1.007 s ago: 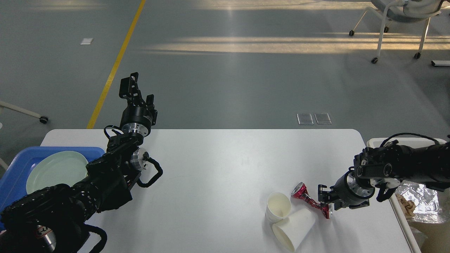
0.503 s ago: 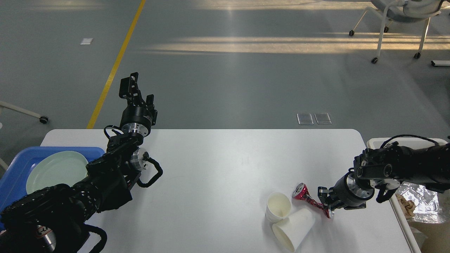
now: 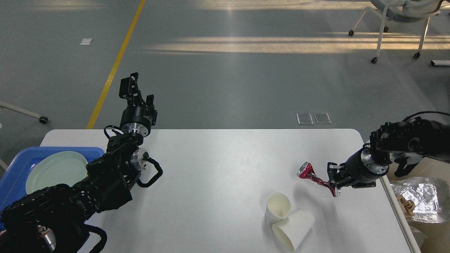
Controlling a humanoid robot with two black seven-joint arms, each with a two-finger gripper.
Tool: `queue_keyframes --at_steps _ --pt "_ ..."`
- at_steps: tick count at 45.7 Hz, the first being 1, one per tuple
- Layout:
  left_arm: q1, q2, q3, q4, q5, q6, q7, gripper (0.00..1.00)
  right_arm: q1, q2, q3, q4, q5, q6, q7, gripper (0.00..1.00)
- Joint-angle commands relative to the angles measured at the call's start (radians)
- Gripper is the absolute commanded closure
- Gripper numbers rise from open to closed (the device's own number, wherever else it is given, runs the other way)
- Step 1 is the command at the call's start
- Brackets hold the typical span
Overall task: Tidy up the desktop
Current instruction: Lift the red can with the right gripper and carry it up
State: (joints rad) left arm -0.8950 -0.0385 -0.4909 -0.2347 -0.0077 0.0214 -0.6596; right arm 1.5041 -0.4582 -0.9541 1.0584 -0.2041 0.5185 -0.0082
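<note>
The white desktop (image 3: 218,175) fills the lower part of the head view. A crushed red can (image 3: 314,177) hangs above its right side, and my right gripper (image 3: 332,183) is shut on the can's right end. Below the can, an upright stack of white paper cups (image 3: 278,206) touches another white cup (image 3: 294,229) lying on its side. My left gripper (image 3: 132,86) is raised beyond the desktop's far left edge, open, with nothing between its fingers.
A blue tray (image 3: 19,165) holding a pale green plate (image 3: 56,170) sits at the left edge, partly behind my left arm. At the right edge a bin holds crumpled foil (image 3: 418,198). A wheeled chair (image 3: 400,21) stands far back right.
My right gripper has lifted the crushed red can off the desktop and carried it up and to the right, away from the cups. The left arm has not moved.
</note>
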Motion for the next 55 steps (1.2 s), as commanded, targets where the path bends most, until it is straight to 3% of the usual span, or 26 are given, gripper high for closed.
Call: queue_keyframes --at_steps 1,12,22,34,46,55 --pt "0.001 0.000 0.000 0.000 0.000 0.000 0.000 0.02 0.148 -0.080 0.000 0.031 0.000 0.136 0.025 1.00" --pt "0.001 0.000 0.000 0.000 0.000 0.000 0.000 0.02 0.539 -0.255 0.046 0.063 0.000 0.441 0.025 1.00" --pt "0.001 0.000 0.000 0.000 0.000 0.000 0.000 0.02 0.797 -0.356 0.103 0.063 0.000 0.441 0.017 1.00" --pt "0.001 0.000 0.000 0.000 0.000 0.000 0.000 0.02 0.998 -0.385 0.103 0.063 0.000 0.441 0.014 1.00" --pt "0.001 -0.001 0.000 0.000 0.000 0.000 0.000 0.02 1.027 -0.373 0.103 0.054 -0.006 0.441 0.011 1.00" --pt "-0.001 -0.001 0.000 0.000 0.000 0.000 0.000 0.02 0.776 -0.367 0.092 -0.017 -0.055 0.441 0.011 1.00"
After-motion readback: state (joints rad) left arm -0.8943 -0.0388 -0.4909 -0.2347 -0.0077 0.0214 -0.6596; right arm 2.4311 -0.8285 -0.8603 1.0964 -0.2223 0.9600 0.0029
